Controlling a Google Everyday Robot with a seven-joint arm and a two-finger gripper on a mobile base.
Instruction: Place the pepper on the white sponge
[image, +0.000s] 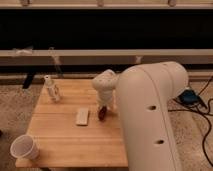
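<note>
The white sponge (82, 116) lies flat near the middle of the wooden table (60, 140). The dark red-brown pepper (102, 113) is just right of the sponge, directly under my gripper (103, 105). The gripper hangs from the white wrist (105, 85) and reaches down to the pepper's top. The pepper rests on the table. The pepper and the sponge are apart by a narrow gap.
A white plastic cup (24, 148) stands at the table's front left corner. A small white upright object (51, 88) stands at the back left. My large white arm (150, 120) covers the table's right side. Cables and a blue object (190, 96) lie on the floor at right.
</note>
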